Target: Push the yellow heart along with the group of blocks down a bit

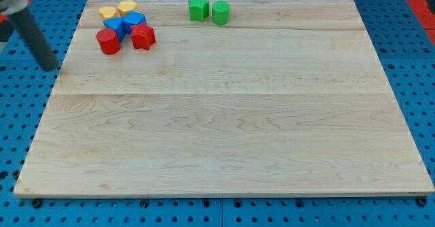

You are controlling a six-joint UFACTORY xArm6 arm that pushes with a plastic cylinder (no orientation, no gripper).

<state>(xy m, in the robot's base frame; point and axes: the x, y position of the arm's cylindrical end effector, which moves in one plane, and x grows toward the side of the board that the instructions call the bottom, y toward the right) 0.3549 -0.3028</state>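
Observation:
A tight group of blocks sits at the board's top left corner. It holds two yellow blocks, one (107, 12) that looks like the heart and another (126, 8) to its right. Below them are two blue blocks (116, 26) (135, 19), a red cylinder (108, 41) and a red star-like block (143, 36). My dark rod slants in from the view's top left. My tip (51, 68) is just off the board's left edge, left of and below the group, and touches no block.
A green star-like block (198, 8) and a green cylinder-like block (220, 13) stand side by side at the board's top middle. The wooden board (224, 132) lies on a blue pegboard (20, 105) that shows on all sides.

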